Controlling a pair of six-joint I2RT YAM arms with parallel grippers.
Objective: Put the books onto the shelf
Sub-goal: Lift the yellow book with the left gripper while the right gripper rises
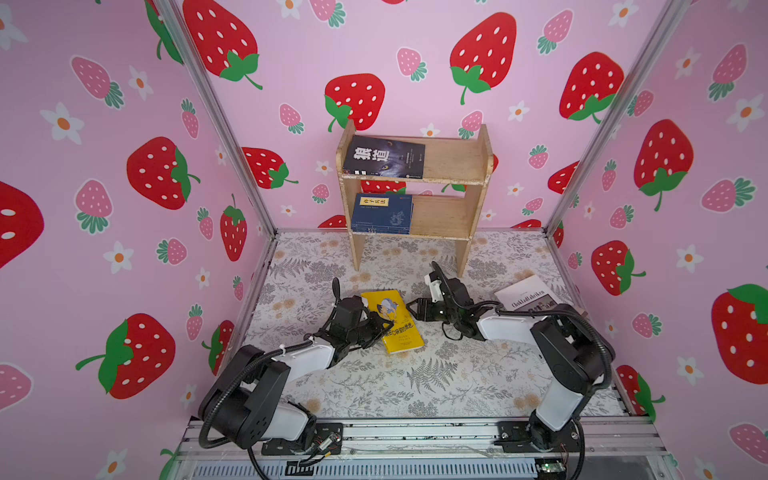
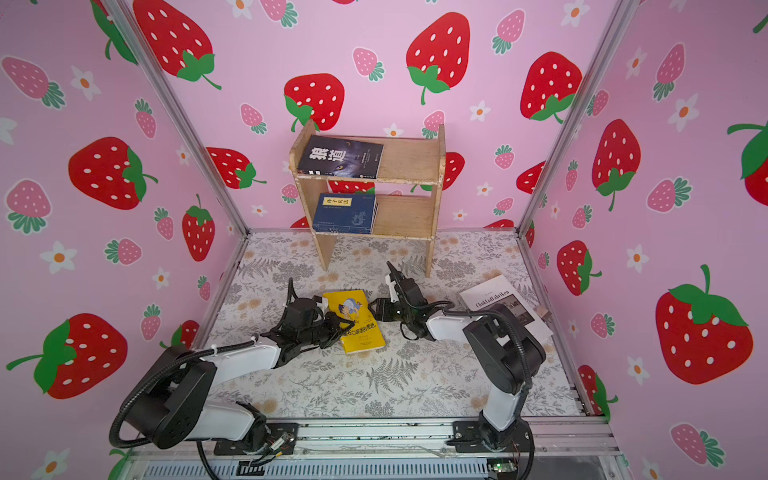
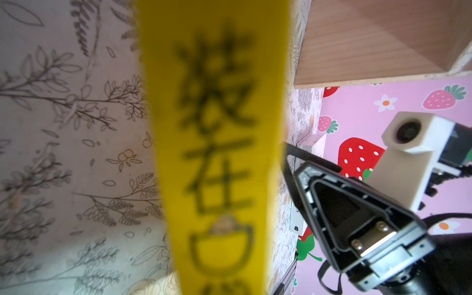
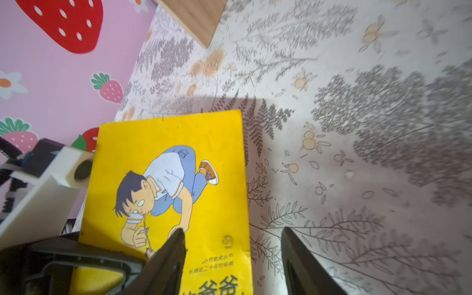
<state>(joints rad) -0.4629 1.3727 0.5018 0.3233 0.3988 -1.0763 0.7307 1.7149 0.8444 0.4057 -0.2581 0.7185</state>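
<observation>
1. Left gripper (image 1: 380, 323): clenched on the left long edge of the yellow book (image 1: 401, 334). In the left wrist view the yellow cover fills the gap between the jaws.
2. Yellow book: held up by the left gripper, in front of the shelf (image 1: 453, 162) and toward its left half. The long axis runs from the shelf toward the robot, with the near end turned slightly right. Whether the book is clear of the table cannot be told.
3. Right gripper (image 1: 412, 308): released, with the jaws apart and gripping nothing. It hangs just beside the book's right long edge, at the end nearer the shelf. In the right wrist view one finger (image 4: 173, 255) shows over the cover and the other over the table.
4. Judgement: the left arm has the book, so the coming move is a further lift and carry toward the shelf. The long axis already points roughly along that path.
5. White book (image 1: 525, 295): flat on the table, in front of the shelf and to its right, beside the right arm.
6. Shelf: the black book (image 1: 384, 158) lies on the upper tier and the navy books (image 1: 382, 214) on the lower tier, all at the left end. The right half of each tier is bare wood.
7. Surface and room: the table is flat and leaf-printed. Strawberry-print walls (image 1: 124, 166) close in behind the shelf and on both sides.
</observation>
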